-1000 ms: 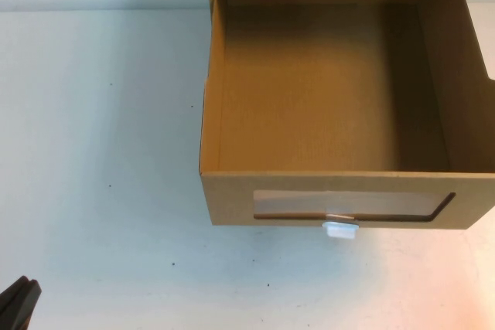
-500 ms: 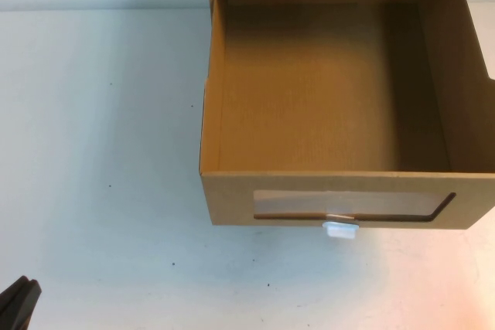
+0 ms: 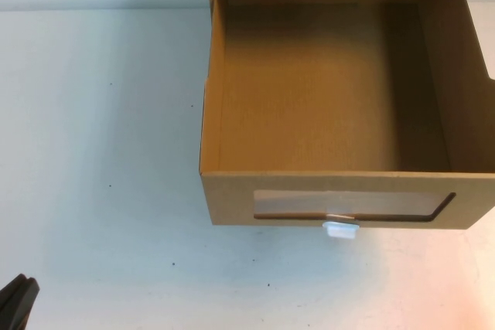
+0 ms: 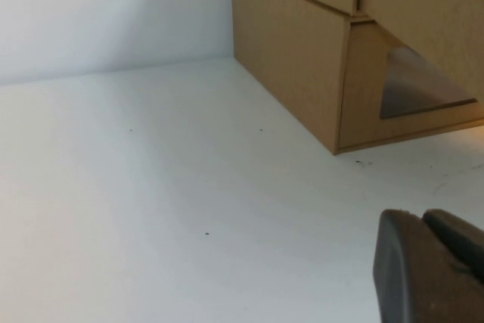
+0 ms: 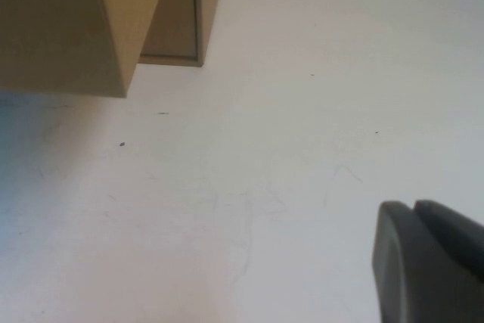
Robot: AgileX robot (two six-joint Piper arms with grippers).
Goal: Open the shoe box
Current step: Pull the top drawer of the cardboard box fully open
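Tabletop (image 3: 100,152) beneath open shoe box (image 3: 229,200), left tool (image 4: 421,218) and right tool (image 5: 414,208).

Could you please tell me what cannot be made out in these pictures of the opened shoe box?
- Shoe box: right side and back cut off by the high view's edges.
- Left gripper, shut, at the table's near left corner: mostly cut off by the high view's edge.
- Right gripper, shut, above the table near the box: outside the high view, seen only by its wrist camera.
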